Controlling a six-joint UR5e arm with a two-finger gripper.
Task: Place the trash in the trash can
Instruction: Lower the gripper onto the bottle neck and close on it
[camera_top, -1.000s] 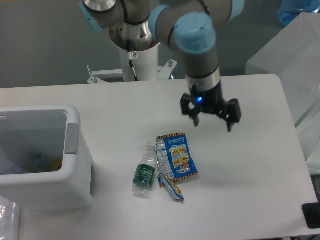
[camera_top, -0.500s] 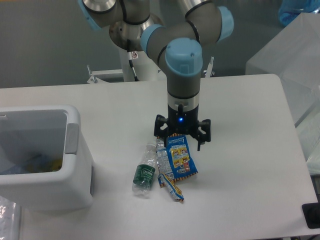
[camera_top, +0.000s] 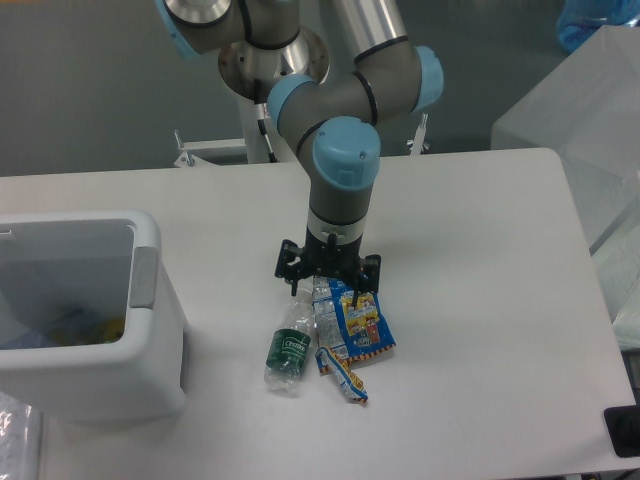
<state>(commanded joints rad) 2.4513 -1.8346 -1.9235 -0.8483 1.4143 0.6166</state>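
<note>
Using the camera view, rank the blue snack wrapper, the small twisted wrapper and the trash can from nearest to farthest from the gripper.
Measured from the gripper:
1. Blue snack wrapper: directly under it, its top edge between the open fingers.
2. Small twisted wrapper: further toward the table's front edge, below the snack wrapper.
3. Trash can: far off at the left side of the table.

End effector (camera_top: 330, 279) hides top of blue wrapper (camera_top: 362, 325) & bottle (camera_top: 291, 345) cap, frame centre. Trash can (camera_top: 95, 310) cut off at left edge; contents blurry.
</note>
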